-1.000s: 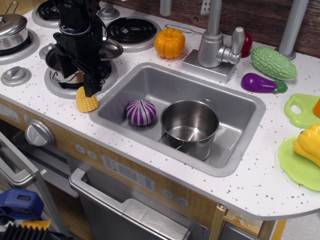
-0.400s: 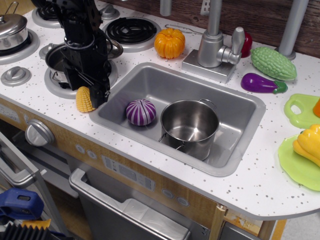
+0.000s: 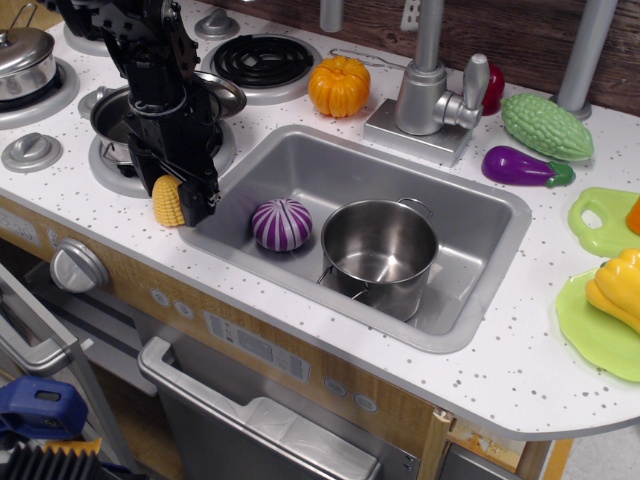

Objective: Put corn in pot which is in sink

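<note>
Observation.image showed the pincer [image 3: 183, 200], at left of frame, had dropped since a second earlier and now sat around the corn [image 3: 167, 200], apparently gripping it beside the sink [image 3: 300, 143]. Farther in, the pot [image 3: 380, 255] stood empty beside a purple-striped ball [image 3: 281, 223].

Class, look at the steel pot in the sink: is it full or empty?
Empty. The pot stands upright in the sink, its bare shiny bottom showing; the corn is outside on the counter.
</note>
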You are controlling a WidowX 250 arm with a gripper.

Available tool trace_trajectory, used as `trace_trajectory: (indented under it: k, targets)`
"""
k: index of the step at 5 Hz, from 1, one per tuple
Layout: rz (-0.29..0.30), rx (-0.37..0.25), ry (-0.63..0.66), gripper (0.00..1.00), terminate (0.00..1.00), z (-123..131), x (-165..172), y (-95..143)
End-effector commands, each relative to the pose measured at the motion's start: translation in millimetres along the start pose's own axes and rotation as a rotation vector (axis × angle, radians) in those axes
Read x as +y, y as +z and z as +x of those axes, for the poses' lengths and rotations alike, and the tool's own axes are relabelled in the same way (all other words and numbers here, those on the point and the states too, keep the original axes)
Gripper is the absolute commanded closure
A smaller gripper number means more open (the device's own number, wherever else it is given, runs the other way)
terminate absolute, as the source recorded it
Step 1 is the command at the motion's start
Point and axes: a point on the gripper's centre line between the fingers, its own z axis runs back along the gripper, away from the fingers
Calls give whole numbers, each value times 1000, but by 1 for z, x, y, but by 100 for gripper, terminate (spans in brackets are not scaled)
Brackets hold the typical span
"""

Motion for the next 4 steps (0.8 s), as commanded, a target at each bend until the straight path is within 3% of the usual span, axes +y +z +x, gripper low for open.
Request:
trace_trajectory:
  k: [1,4]
  targets:
    - [22,-23,15,100,0,7,8,14]
    - [84,-31,78,100,0,34,-32,65]
